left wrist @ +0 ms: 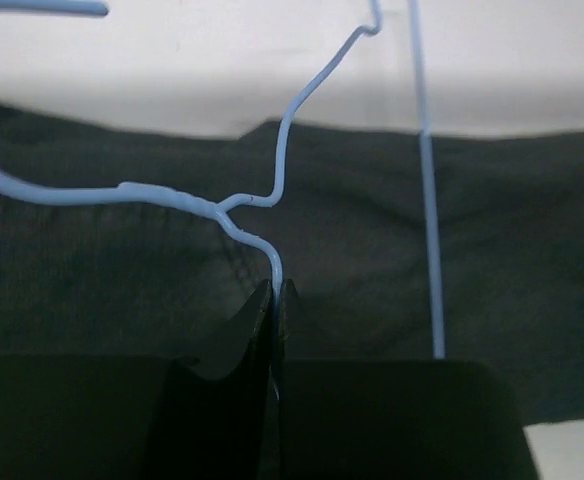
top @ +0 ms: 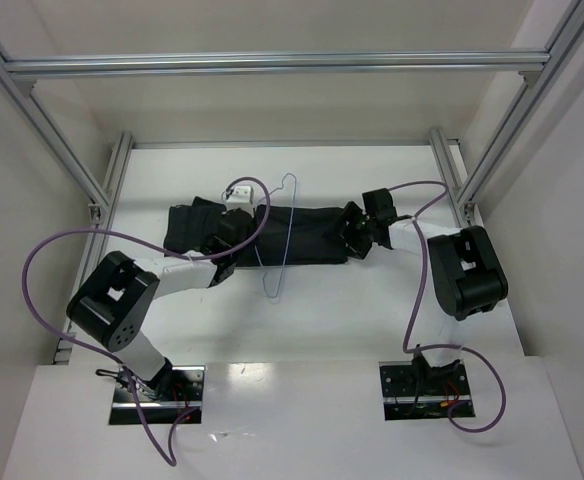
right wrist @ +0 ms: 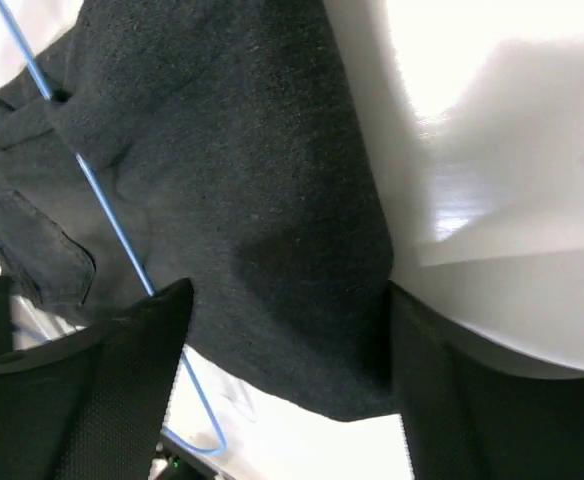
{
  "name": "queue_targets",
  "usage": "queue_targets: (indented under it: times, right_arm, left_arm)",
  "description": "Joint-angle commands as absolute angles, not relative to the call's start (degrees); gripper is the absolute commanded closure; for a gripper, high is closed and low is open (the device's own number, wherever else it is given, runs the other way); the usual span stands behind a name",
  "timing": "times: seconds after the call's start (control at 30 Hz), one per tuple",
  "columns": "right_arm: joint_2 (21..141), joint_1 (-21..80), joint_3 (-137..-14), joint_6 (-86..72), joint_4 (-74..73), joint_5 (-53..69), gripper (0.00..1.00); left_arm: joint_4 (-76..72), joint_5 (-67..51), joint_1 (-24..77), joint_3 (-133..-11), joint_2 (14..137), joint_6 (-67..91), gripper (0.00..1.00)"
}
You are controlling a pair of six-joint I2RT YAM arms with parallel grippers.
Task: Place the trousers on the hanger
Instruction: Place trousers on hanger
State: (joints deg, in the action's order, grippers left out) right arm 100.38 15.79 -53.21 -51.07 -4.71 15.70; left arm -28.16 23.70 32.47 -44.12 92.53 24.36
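the trousers [top: 307, 235] are plain black, of soft matte fabric. they lie folded into one long band running left to right across the middle of the table [top: 372, 310]. the right portion lies flat and smooth. the left end is rumpled into overlapping folds, and the right wrist view shows a seam and a pocket-like flap near the hanger.

the hanger [top: 274, 292] is thin light-blue wire. it lies crosswise on the band, hook toward the left end of the band. its near corner projects past the cloth onto the bare white surface. in the left wrist view one straight run of wire crosses the black fabric. beside it the wire twists together at the neck. i cannot tell whether any wire passes under the cloth.

my left gripper [left wrist: 275, 300] is pinched together on the wire just below that twist, with no gap visible between the tips.

my right gripper [top: 350, 235] is at the right end of the band. its fingers [right wrist: 122, 380] stand wide apart with the cloth end between them, the fabric reaching both inner faces. i cannot tell whether they press it.

silver frame bars [top: 272, 65] border the table.
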Motion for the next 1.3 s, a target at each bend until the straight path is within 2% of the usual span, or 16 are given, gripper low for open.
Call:
queue_targets:
  times: [0.0,0.03,0.07,0.1,0.2,0.27,0.4,0.43,0.47,0.63,0.87,1.03,1.27]
  right_arm:
    - [104.2,15.6,-52.6,-49.9,0.5,18.9,0.24]
    - [104.2,15.6,-53.2,-49.3,0.5,18.9,0.29]
    - [104.2,15.6,-53.2,-49.3,0.5,18.9,0.42]
    - [104.2,15.6,-53.7,-49.3,0.5,19.4,0.48]
    - [103.5,15.6,-53.7,-49.3,0.5,19.4,0.54]
    - [102.8,15.6,-53.7,-48.8,-0.1,18.8,0.63]
    - [100.3,15.6,-53.7,-48.8,-0.7,18.2,0.88]
    - [99.7,15.6,-53.7,-48.3,-1.5,17.7,0.97]
    - [98.1,15.6,-53.2,-48.3,-2.3,17.7,1.00]
    - [90.3,15.6,-53.7,-46.9,-4.2,14.9,1.00]
    - [85.0,17.5,-62.9,-43.5,-6.4,16.3,1.00]
    - [89.8,26.2,-69.6,-42.2,-6.4,17.0,1.00]
    - [106.7,34.8,-78.7,-39.7,-5.9,25.2,1.00]
  left_arm:
    - [-29.3,23.4,32.6,-41.9,90.1,24.8,1.00]
    - [-29.3,23.4,32.6,-41.1,90.1,24.2,1.00]
    - [-29.3,23.4,32.6,-41.1,89.5,24.2,1.00]
    - [-29.3,22.6,32.6,-41.1,89.5,24.2,1.00]
    - [-29.3,22.6,32.6,-41.1,89.5,23.6,1.00]
    - [-28.7,22.6,32.6,-41.1,89.5,23.6,1.00]
    - [-28.7,23.7,32.6,-41.1,89.0,23.6,1.00]
    - [-29.3,23.7,32.6,-41.1,88.9,22.2,1.00]
    - [-29.3,23.7,32.6,-40.6,88.4,21.6,1.00]
    - [-29.8,24.3,32.6,-41.2,87.9,20.3,1.00]
    - [-28.1,22.1,32.6,-43.0,87.4,20.6,1.00]
    - [-27.6,21.4,32.6,-43.5,87.4,21.4,1.00]
    - [-30.2,20.8,32.6,-44.0,86.3,19.4,1.00]
